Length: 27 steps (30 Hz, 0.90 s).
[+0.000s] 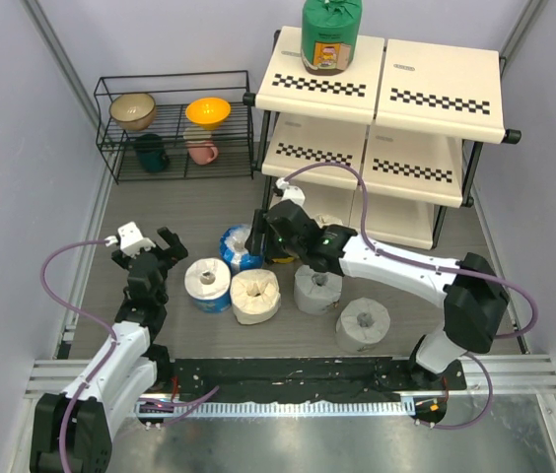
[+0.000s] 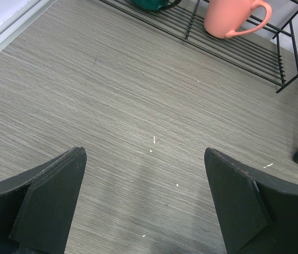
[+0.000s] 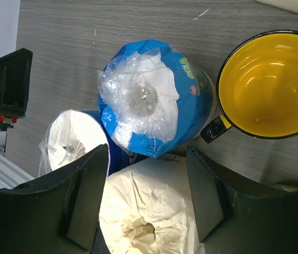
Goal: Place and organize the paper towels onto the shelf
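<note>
**Fig.** Pick step. R gripper, jaws wide and empty, hovers above blue-and-white plastic-wrapped paper towel roll; cream roll at its 6 o'clock. L gripper wide, idle. Next, prob.: descend, close, carry to cream-white three-tier shelf at 1 o'clock.

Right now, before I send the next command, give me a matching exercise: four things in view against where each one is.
Things:
1. green-wrapped roll
2. pink mug
3. left gripper
4. right gripper

Places:
A. over the table, no roll beneath
B. on the shelf, top tier
C. over a blue-and-white roll
D. in the low wire rack

Pairs: 1-B, 2-D, 3-A, 4-C
</note>
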Motion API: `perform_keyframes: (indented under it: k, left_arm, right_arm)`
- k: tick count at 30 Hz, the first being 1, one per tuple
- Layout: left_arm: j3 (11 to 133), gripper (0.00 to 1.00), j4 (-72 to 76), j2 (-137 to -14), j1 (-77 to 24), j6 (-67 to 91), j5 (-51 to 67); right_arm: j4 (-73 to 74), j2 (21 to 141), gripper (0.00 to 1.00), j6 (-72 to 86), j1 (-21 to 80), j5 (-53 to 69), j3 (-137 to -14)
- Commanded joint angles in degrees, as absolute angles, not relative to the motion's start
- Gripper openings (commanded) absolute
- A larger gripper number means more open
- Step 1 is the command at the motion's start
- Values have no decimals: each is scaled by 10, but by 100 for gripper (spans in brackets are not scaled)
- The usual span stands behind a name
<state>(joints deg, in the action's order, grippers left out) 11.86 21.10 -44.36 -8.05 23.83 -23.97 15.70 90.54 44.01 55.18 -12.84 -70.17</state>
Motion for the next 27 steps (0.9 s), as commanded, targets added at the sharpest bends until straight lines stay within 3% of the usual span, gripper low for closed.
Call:
perform_keyframes:
  k: [1,27]
  left_arm:
    - [132,100,230,-435,-78,243,-246]
    - [133,100,229,-437,-78,246,-248]
  right_arm:
    - [126,926,66,485,552,-154,-719]
    - [168,1055,61,524,543,-185,-790]
